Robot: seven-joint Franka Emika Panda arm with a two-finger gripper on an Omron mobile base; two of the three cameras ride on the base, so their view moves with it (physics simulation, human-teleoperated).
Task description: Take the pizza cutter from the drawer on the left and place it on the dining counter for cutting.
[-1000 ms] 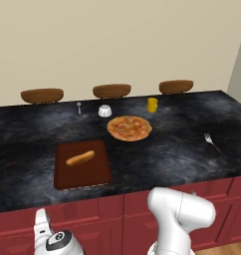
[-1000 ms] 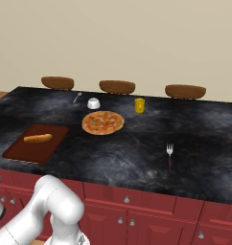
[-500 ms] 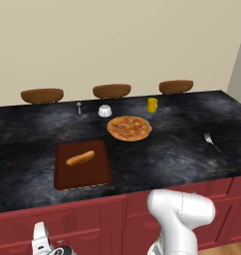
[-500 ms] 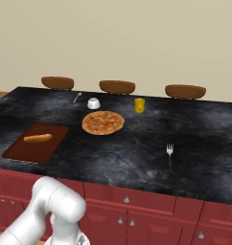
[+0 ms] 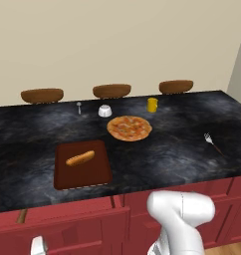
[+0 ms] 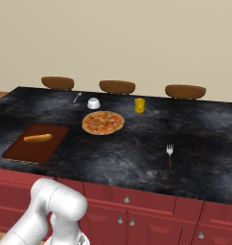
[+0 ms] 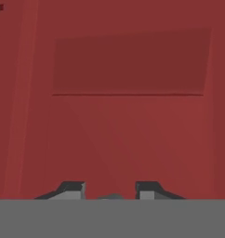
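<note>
We see the fingers [image 7: 109, 190] apart, held close against a red cabinet front [image 7: 133, 116]; a small silver shape, perhaps the knob, lies between them. The drawer [image 5: 67, 219] stands slightly open under the front edge of the bench [image 5: 182, 154], left of the arm. A sliver of orange-brown shows in its gap; we cannot tell if this is the pizza cutter. On the bench: cutting board [image 5: 90, 172] with a bread roll [image 5: 80, 158], pizza [image 5: 129, 127], white bowl [image 5: 105, 110], spoon [image 5: 78, 106], yellow cup [image 5: 152, 104], fork [image 5: 210, 141].
</note>
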